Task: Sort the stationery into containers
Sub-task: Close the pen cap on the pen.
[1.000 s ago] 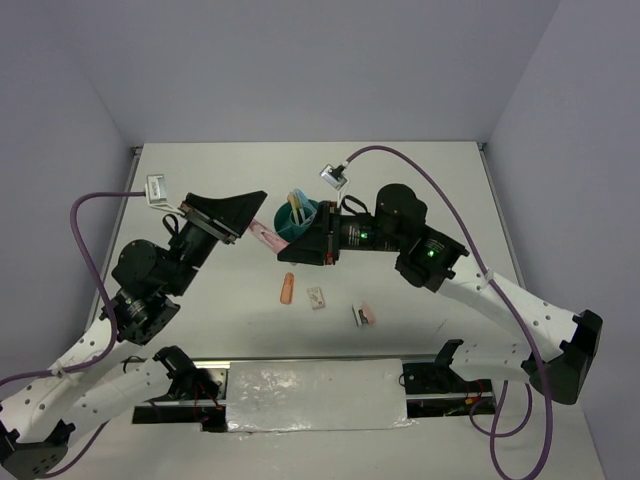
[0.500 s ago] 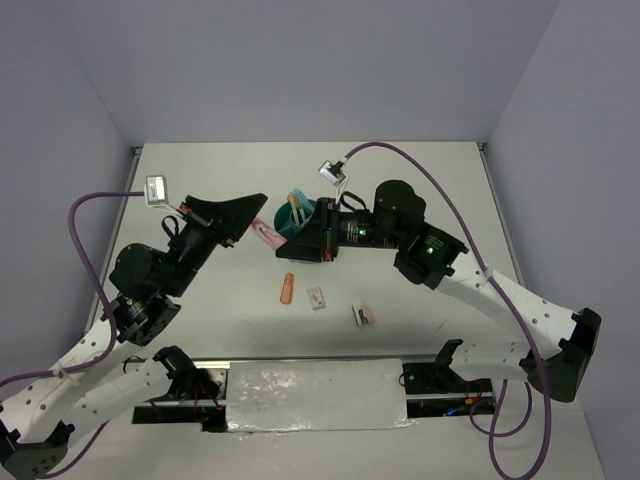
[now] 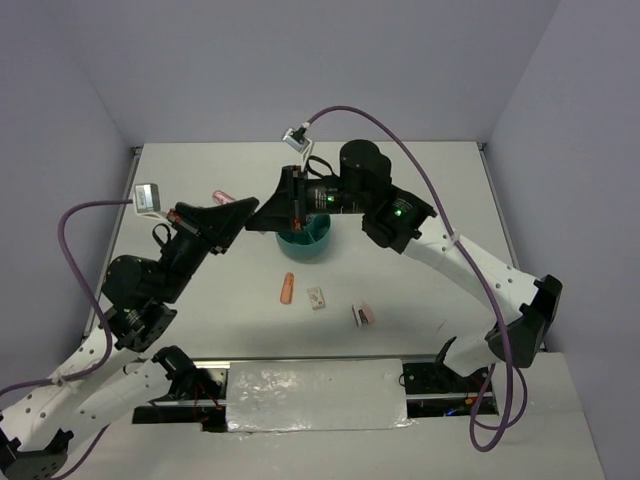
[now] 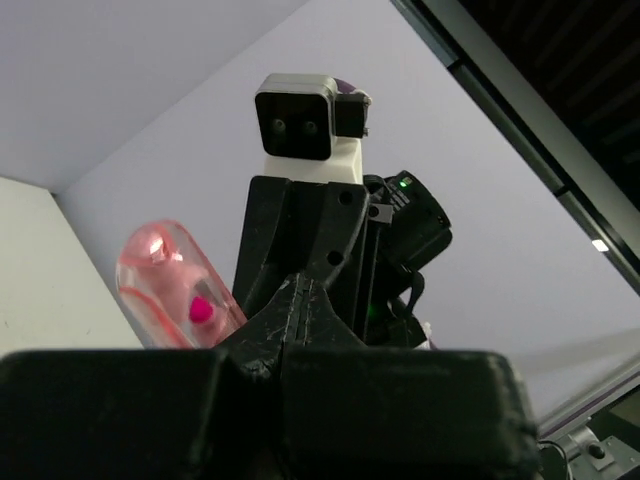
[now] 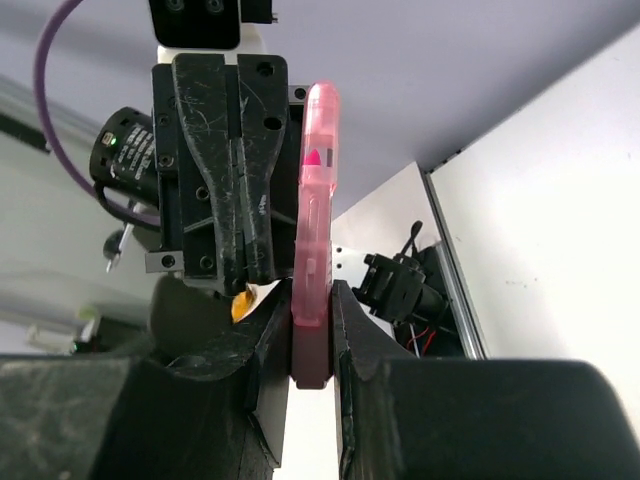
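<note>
Pink marker, a translucent stubby one, was up in the air to the left of the teal organiser bowl. It was clamped by one end between the fingers of the right pincer and stood out well past them. It was probably gripped at the end like that so that its free length could be taken by the left pincer. The left pincer faced it at close quarters with its two fingers pressed together on nothing. The marker passed just beside them rather than between, so I judged that pincer to have no share in the hold. The bowl stood on the worktop near the middle, partly under the right arm. Its wedge compartments and central cup were mostly hidden, and I could not tell what lay in them. Nearer than the bowl, three pieces lay loose and apart on the worktop, all unsorted: an orange marker, a small white piece just to its right, and a pink-and-white piece further right and nearer.
</note>
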`<state>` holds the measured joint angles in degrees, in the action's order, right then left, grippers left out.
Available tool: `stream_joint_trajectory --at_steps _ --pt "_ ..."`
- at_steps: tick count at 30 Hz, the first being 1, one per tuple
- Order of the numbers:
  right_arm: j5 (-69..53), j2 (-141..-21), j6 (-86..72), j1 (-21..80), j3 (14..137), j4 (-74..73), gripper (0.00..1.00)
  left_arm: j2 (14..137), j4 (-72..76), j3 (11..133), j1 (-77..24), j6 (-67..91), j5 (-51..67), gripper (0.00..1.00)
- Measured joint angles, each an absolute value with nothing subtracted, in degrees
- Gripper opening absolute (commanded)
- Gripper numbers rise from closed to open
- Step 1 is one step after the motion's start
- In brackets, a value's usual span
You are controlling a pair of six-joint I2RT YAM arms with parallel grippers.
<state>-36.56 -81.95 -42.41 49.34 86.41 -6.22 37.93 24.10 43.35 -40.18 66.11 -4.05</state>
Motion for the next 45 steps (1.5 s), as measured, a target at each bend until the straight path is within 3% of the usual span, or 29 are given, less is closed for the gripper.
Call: stream_joint_trajectory --at_steps 2,4,9,10,11,12,20,22,24,28,33,41,45 --pt "-37.6 -83.8 -41.2 49.4 89.2 -6.9 0.0 36.0 23.2 43.4 -40.2 65.9 -4.6 0.07" --pt "-37.1 -84.4 -40.8 49.5 89.6 -5.3 0.0 33.8 18.9 44.4 -40.8 63.9 -4.0 0.23" --pt "-37.7 -83.0 -41.1 49.1 83.4 0.2 0.0 34.9 5.5 55.1 -41.2 55.1 -5.3 0.79" --pt "-38.0 -82.6 -41.1 49.1 81.8 0.7 0.0 35.8 3.6 58.0 -41.2 53.4 -5.5 0.84" --pt "-38.2 -82.2 -41.1 49.1 80.5 1.0 0.0 36.7 1.9 61.0 -41.2 51.7 -5.9 0.98" --pt "-38.4 -81.8 -41.2 49.1 79.3 1.2 0.0 37.8 0.3 64.2 -41.2 49.7 -6.3 0.99" --pt "-38.5 -76.4 -40.6 49.1 75.0 2.3 0.0 43.9 -14.0 79.4 -41.2 43.3 -15.9 0.99" --pt "-38.7 -74.6 -40.4 49.1 74.9 2.5 0.0 44.6 -17.2 80.2 -41.2 43.0 -18.3 0.93" --pt "-39.1 -73.1 -40.3 49.1 74.8 2.8 0.0 44.6 -18.3 79.4 -41.2 42.3 -18.6 0.81" --pt "-40.3 -71.4 -40.1 49.1 74.8 3.7 0.0 43.2 -13.1 73.9 -41.2 41.8 -12.8 0.69" --pt "-41.4 -71.1 -39.6 48.9 74.9 3.8 0.0 43.7 -5.6 69.7 -41.2 42.2 -2.7 0.38" --pt "-42.3 -71.0 -39.5 48.8 75.0 3.9 0.0 44.9 0.2 68.0 -41.2 42.8 5.3 0.17" --pt "-42.5 -71.0 -39.5 48.5 75.8 3.7 0.0 44.8 1.1 66.3 -41.2 43.9 7.1 0.13"
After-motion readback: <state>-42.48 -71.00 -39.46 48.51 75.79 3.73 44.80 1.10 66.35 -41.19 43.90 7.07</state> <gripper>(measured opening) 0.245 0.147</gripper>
